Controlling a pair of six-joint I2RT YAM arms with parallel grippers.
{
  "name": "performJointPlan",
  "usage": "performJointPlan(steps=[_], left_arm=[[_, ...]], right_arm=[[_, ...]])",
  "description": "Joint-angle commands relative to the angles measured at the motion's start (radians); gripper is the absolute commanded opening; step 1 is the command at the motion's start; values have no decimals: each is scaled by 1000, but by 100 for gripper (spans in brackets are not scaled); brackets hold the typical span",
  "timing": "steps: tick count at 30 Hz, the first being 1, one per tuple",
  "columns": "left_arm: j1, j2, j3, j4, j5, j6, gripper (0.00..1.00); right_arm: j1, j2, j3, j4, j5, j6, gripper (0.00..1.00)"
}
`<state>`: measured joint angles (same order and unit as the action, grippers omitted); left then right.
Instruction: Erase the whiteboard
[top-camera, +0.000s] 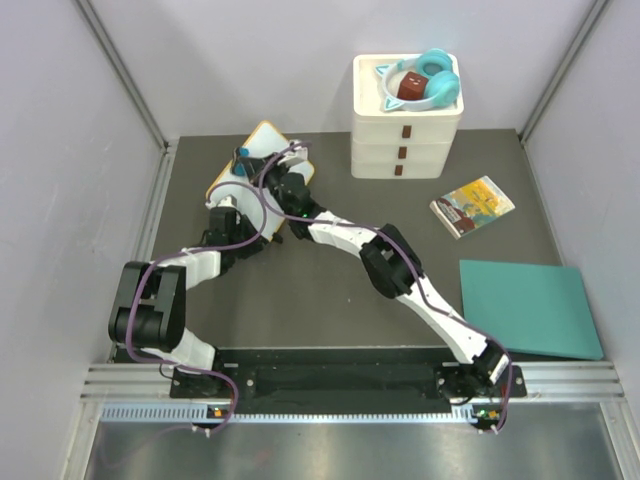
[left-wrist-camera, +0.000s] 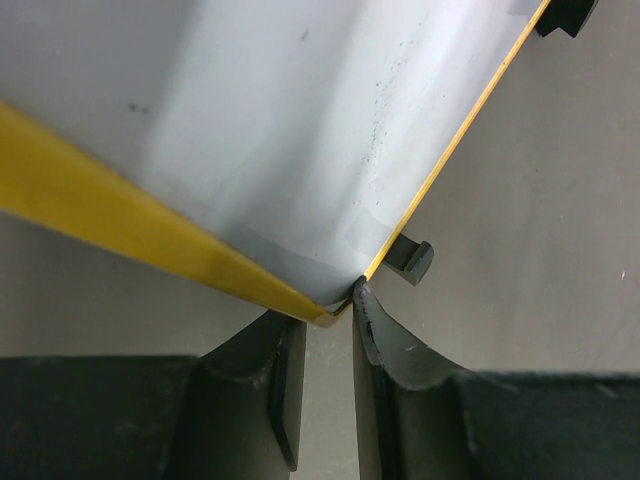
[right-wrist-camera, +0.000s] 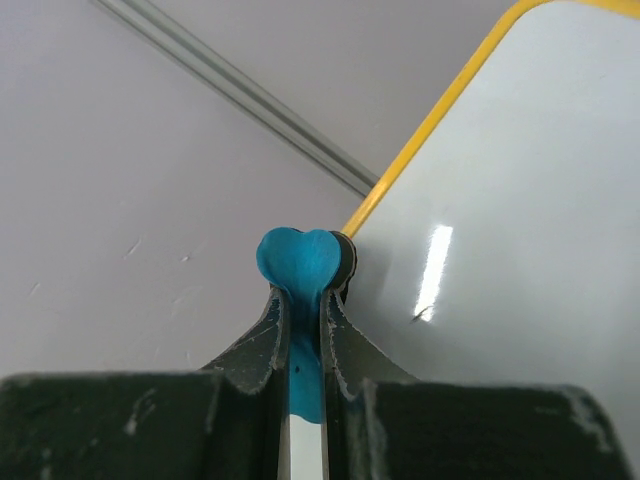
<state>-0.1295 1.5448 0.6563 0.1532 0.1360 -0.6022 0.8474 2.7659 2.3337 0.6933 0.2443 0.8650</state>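
White rectangular whiteboard w/ yellow rim is pinched at its corner by left gripper. Blue heart-shaped piece is clamped in right gripper, right at board's rim.

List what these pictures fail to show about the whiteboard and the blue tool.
- Top external: the left arm and right arm cover most of the whiteboard; leftover scribbles cannot be ruled out.
- Left wrist: the frame cuts off the whiteboard beyond one corner, at the left end effector.
- Right wrist: the right end effector hides the blue heart-shaped tool below its tip.
- Right wrist: the dark speck by the glare is too small to identify.
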Motion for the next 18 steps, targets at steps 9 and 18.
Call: performJointPlan(steps=[9, 18], left_arm=[[-21, 24, -52, -208, -72, 90, 0], [-22, 24, -52, -210, -73, 88, 0]], right_arm=[[-160, -130, -198, 48, 27, -52, 0], [-172, -204, -290, 106, -40, -76, 0]])
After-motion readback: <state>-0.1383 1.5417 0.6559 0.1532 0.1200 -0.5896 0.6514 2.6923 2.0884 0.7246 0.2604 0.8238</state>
